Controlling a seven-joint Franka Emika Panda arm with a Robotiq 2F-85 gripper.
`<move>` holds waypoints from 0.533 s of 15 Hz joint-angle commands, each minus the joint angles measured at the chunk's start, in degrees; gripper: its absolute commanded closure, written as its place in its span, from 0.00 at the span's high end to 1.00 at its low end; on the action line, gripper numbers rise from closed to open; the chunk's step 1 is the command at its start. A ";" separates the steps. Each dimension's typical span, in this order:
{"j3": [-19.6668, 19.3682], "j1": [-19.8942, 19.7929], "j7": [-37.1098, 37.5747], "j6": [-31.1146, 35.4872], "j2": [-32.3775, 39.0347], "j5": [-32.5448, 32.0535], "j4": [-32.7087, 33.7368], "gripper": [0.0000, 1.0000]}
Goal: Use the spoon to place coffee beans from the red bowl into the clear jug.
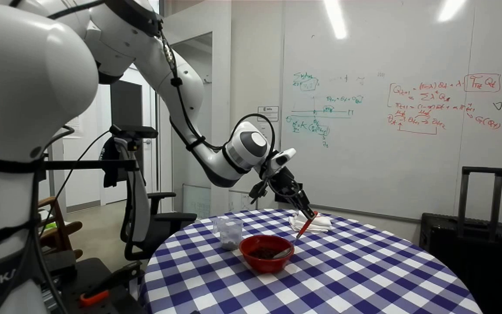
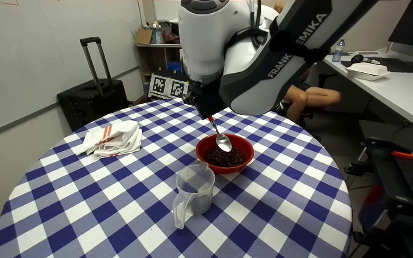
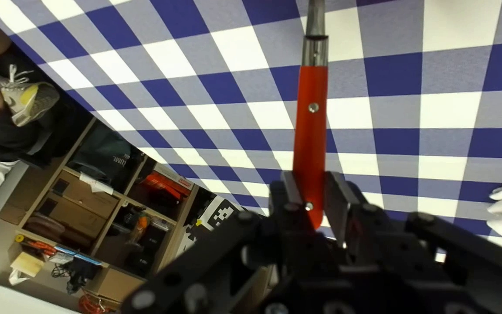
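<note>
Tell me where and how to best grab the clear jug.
Probably by its handle, from the side facing away from the red bowl: the clear jug stands upright, with the handle jutting out there and the spout toward the bowl. Since the hand holds the spoon, it would have to set that down first.

Around me, a red-striped white cloth [image 2: 112, 139] on checkered tablecloth [image 2: 95, 204], a black suitcase [image 2: 92, 102], scribbled whiteboard [image 1: 368, 161], office chair [image 1: 140, 205]

Round table [image 2: 271, 222] in a blue-and-white checked tablecloth [image 2: 95, 215]. On it: a glossy round red bowl [image 1: 265, 265], a clear round plastic jug [image 2: 201, 202] just beside it (can't really tell if they touch), plus a folded white towel [image 2: 117, 138] with orange stripes.
</note>
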 commanded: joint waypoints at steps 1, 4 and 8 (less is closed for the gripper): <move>-0.85 1.50 0.69 -1.26 2.17 0.92 1.60 0.05; -0.28 1.69 0.24 -1.42 2.12 0.99 1.94 0.05; 2.93 -0.43 -1.96 -1.79 -0.43 0.85 2.26 0.05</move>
